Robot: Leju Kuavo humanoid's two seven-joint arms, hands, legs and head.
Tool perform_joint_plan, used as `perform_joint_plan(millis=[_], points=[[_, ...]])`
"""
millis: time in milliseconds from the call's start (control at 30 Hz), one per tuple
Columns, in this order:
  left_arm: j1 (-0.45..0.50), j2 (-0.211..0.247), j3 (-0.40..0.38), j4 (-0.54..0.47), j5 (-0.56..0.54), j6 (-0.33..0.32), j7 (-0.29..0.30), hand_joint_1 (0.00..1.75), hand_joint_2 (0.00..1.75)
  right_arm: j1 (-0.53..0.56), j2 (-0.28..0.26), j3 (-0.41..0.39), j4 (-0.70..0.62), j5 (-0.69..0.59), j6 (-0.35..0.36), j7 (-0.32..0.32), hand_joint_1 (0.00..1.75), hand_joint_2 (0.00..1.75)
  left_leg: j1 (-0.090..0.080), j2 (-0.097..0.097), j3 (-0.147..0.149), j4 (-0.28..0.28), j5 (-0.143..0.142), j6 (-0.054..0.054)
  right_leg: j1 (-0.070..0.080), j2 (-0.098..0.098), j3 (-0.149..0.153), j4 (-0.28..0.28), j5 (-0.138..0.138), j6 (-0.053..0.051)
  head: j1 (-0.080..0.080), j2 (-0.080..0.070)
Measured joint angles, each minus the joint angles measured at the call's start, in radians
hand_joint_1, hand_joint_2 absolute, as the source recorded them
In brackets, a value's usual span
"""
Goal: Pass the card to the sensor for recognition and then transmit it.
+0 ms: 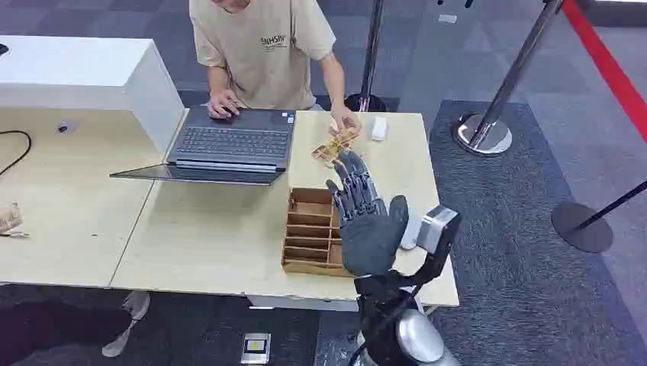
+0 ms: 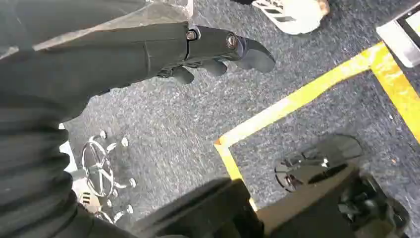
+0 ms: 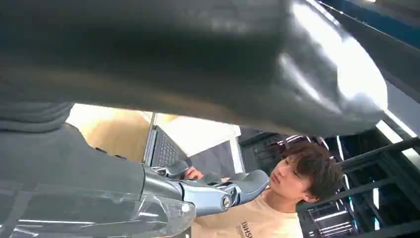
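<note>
The right hand (image 1: 365, 217) hangs over the surface (image 1: 221, 236) with fingers spread, holding nothing, just past the wooden compartment box (image 1: 309, 231). The card (image 1: 333, 146) lies beyond the box, pinched in a person's hand (image 1: 345, 122) just ahead of the fingertips. To take it cleanly, the hand should probably ease forward (palm level) and close only once the card sits between thumb and fingers. The left hand (image 2: 218, 52) hangs empty, fingers loosely curled, over carpet.

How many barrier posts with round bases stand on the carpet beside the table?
3: one dark post behind the table, one chrome post right of it, one black base nearer; others may be outside view.
</note>
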Motion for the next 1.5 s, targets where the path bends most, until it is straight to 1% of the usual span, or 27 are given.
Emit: perform_joint_plan(millis=[133,233,333,500,567,633,667,700,733,767,800,833,867,900,967,1000,1033,1100,1133,1333,1500], points=[[0.001,0.003,0.0,0.0,-0.004,0.013,0.006,0.0,1.75,0.0,0.0,0.001,0.0,-0.015,0.001,-0.008,0.0,0.0,0.0,0.0,0.0,0.0,0.0,0.0,0.0,0.0,0.0,0.0,0.0,0.0,0.0,0.0],[0.002,-0.003,0.0,0.0,-0.019,0.043,0.029,0.0,1.75,0.003,-0.005,-0.003,-0.001,-0.04,0.011,-0.027,0.0,0.0,0.0,0.0,0.0,0.0,0.0,0.0,0.0,0.0,0.0,0.0,0.0,0.0,0.0,0.0],[0.005,-0.016,0.0,0.0,-0.037,0.069,0.034,0.0,1.75,0.017,-0.016,-0.019,-0.008,-0.062,0.017,-0.05,0.0,0.0,-0.001,0.0,0.0,0.0,0.0,0.0,0.0,0.0,0.0,0.0,0.0,0.0,0.0,0.0],[0.006,-0.031,0.0,-0.001,-0.036,0.073,0.035,0.0,1.75,0.036,-0.031,-0.041,-0.028,-0.075,0.026,-0.058,0.0,0.0,-0.001,0.0,0.0,0.0,0.0,0.0,0.0,0.0,0.0,0.0,0.0,0.0,0.0,0.0],[0.006,-0.033,0.0,-0.001,-0.038,0.073,0.035,0.0,1.75,0.039,-0.037,-0.045,-0.029,-0.05,0.017,-0.052,0.0,0.0,-0.001,0.0,0.0,0.0,0.0,0.0,0.0,0.0,0.0,0.0,0.0,0.0,0.0,0.0],[0.006,-0.035,0.0,-0.001,-0.043,0.073,0.037,0.0,1.75,0.042,-0.04,-0.044,-0.029,0.004,-0.019,-0.034,0.0,0.0,-0.001,0.0,0.0,0.0,0.0,0.0,0.0,0.0,0.0,0.0,0.0,0.0,0.0,0.0],[0.006,-0.037,0.0,-0.001,-0.044,0.073,0.039,0.0,1.75,0.042,-0.043,-0.044,-0.028,0.045,-0.045,-0.022,0.0,1.75,0.0,0.0,0.0,0.0,0.0,0.0,0.0,0.0,0.0,0.0,0.0,0.0,0.0,0.0],[0.006,-0.038,0.0,-0.001,-0.044,0.073,0.041,0.0,1.75,0.041,-0.046,-0.044,-0.027,0.12,-0.091,0.011,0.0,1.75,0.0,0.0,0.0,0.0,0.0,0.0,0.0,0.0,0.0,0.0,0.0,0.0,0.0,0.0],[0.006,-0.039,-0.001,-0.001,-0.044,0.073,0.044,0.0,1.75,0.038,-0.05,-0.041,-0.024,0.239,-0.163,0.066,0.0,1.75,0.0,0.0,0.0,0.0,0.0,0.0,0.0,0.0,0.0,0.0,0.0,0.0,0.0,0.0],[0.006,-0.04,0.0,-0.001,-0.044,0.072,0.045,0.0,1.75,0.033,-0.056,-0.038,-0.02,0.397,-0.232,0.141,0.0,1.75,0.0,0.0,0.0,0.0,0.0,0.0,0.0,0.0,0.0,0.0,0.0,0.0,0.0,0.0],[0.006,-0.04,-0.001,-0.001,-0.047,0.067,0.045,0.0,1.75,0.025,-0.062,-0.034,-0.014,0.623,-0.28,0.231,0.0,1.75,0.0,0.0,0.0,0.0,0.0,0.0,0.0,0.0,0.0,0.0,0.0,0.0,0.0,0.0],[0.006,-0.039,-0.001,-0.001,-0.049,0.06,0.045,0.0,1.75,0.009,-0.072,-0.03,-0.006,0.884,-0.275,0.31,0.0,1.75,-0.001,0.0,0.0,0.0,0.0,0.0,0.0,0.001,0.0,0.0,0.0,-0.001,0.0,0.0],[0.006,-0.039,-0.001,-0.001,-0.052,0.057,0.045,0.0,1.75,-0.009,-0.081,-0.022,0.002,1.077,-0.267,0.371,0.0,1.75,-0.001,0.001,0.0,0.0,0.0,0.0,0.0,0.001,0.0,0.0,0.001,-0.001,-0.001,0.0],[0.004,-0.039,-0.002,-0.001,-0.058,0.053,0.045,0.0,1.75,-0.027,-0.095,-0.012,0.012,1.361,-0.251,0.423,0.0,1.75,0.0,0.0,0.001,0.0,0.0,0.0,0.0,0.001,0.0,0.0,0.001,0.0,0.0,0.0],[0.002,-0.039,-0.003,-0.001,-0.067,0.052,0.054,0.0,1.75,-0.059,-0.121,0.007,0.03,1.691,-0.23,0.478,0.0,1.75,0.0,0.0,0.001,0.0,0.0,0.0,0.0,0.001,0.0,0.0,0.0,0.0,0.0,0.0],[0.001,-0.039,-0.004,-0.001,-0.068,0.051,0.058,0.0,1.75,-0.073,-0.134,0.016,0.038,1.783,-0.225,0.496,0.0,1.75,-0.001,0.0,0.001,0.0,0.0,0.0,0.0,0.0,0.0,0.0,0.0,0.0,0.001,0.0],[0.001,-0.039,-0.005,-0.001,-0.069,0.05,0.061,0.0,1.75,-0.085,-0.145,0.022,0.045,1.826,-0.219,0.507,0.0,1.75,-0.001,0.0,0.001,0.0,0.0,0.0,0.0,0.0,0.0,0.0,0.001,0.0,0.0,0.0],[-0.002,-0.04,-0.005,-0.001,-0.073,0.048,0.063,0.0,1.75,-0.109,-0.163,0.04,0.063,1.776,-0.207,0.528,0.0,1.75,-0.001,0.0,0.001,0.0,0.0,0.0,0.0,0.001,0.0,0.0,0.001,0.0,0.0,0.0],[-0.005,-0.04,-0.005,-0.001,-0.075,0.047,0.063,0.0,1.75,-0.121,-0.172,0.047,0.074,1.773,-0.198,0.537,0.0,1.75,-0.001,0.0,0.001,0.0,0.0,0.0,0.0,0.001,0.0,0.0,0.001,0.0,0.0,0.0],[-0.018,-0.044,-0.005,-0.001,-0.079,0.042,0.063,0.0,1.75,-0.182,-0.231,0.088,0.125,1.768,-0.143,0.533,0.0,1.75,-0.001,0.0,0.001,0.0,0.0,0.0,-0.001,0.001,0.0,0.0,0.001,0.0,0.0,0.0],[-0.023,-0.046,-0.005,-0.001,-0.082,0.041,0.063,0.0,1.75,-0.215,-0.266,0.117,0.154,1.766,-0.094,0.523,0.0,1.75,-0.001,0.0,0.001,0.0,0.0,0.0,-0.001,0.001,0.0,0.0,0.001,0.0,0.0,0.0]])
